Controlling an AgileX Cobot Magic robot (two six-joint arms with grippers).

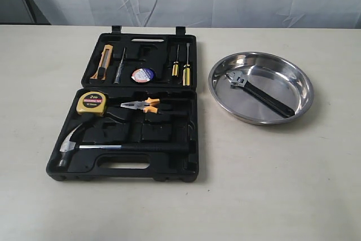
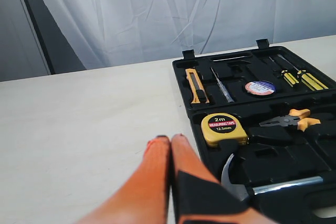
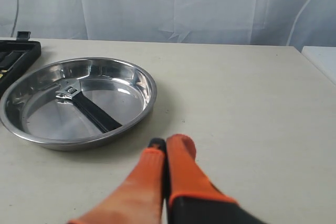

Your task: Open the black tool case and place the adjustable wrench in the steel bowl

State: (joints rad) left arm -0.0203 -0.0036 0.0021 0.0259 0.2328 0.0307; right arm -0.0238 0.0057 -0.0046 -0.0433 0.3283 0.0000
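Note:
The black tool case (image 1: 194, 134) lies open on the table, lid flat behind the base, also seen in the left wrist view (image 2: 194, 114). The adjustable wrench (image 1: 259, 91) rests inside the steel bowl (image 1: 299, 108) to the right of the case; the right wrist view shows the wrench (image 3: 86, 106) in the bowl (image 3: 149, 90) too. My left gripper (image 2: 170, 138) is shut and empty beside the case's edge. My right gripper (image 3: 169, 141) is shut and empty, a short way from the bowl's rim. Neither gripper shows in the exterior view.
Inside the case lie a yellow tape measure (image 1: 91, 101), orange-handled pliers (image 1: 142, 105), a claw hammer (image 1: 107, 148), a utility knife (image 1: 103, 62), a tape roll (image 1: 142, 75) and screwdrivers (image 1: 181, 65). A white curtain hangs behind the table.

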